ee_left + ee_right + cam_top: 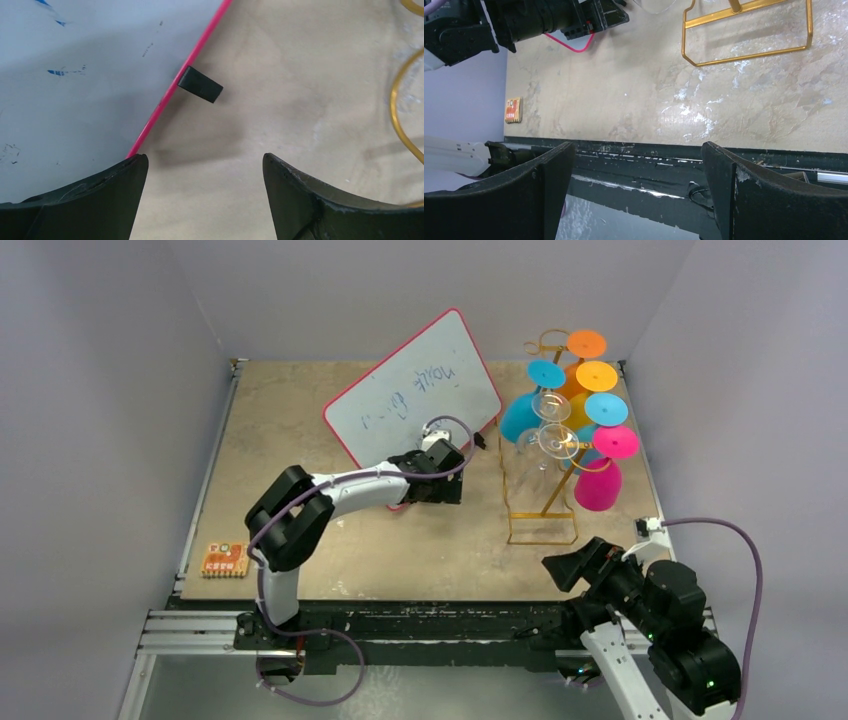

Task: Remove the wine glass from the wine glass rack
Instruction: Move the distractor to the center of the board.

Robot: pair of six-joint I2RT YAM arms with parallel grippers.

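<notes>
The gold wire wine glass rack stands at the right of the table. Clear wine glasses hang from it upside down, along with blue, orange and pink ones. My left gripper is open and empty, low over the table to the left of the rack. In the left wrist view its gripper faces the whiteboard's pink edge and black foot, with a rack wire at the right edge. My right gripper is open and empty at the table's front edge. In its wrist view the gripper sits well short of the rack base.
A red-framed whiteboard leans at the back centre; its edge and black foot lie just ahead of the left fingers. A small orange block lies near the front left edge. Walls close in the table on three sides.
</notes>
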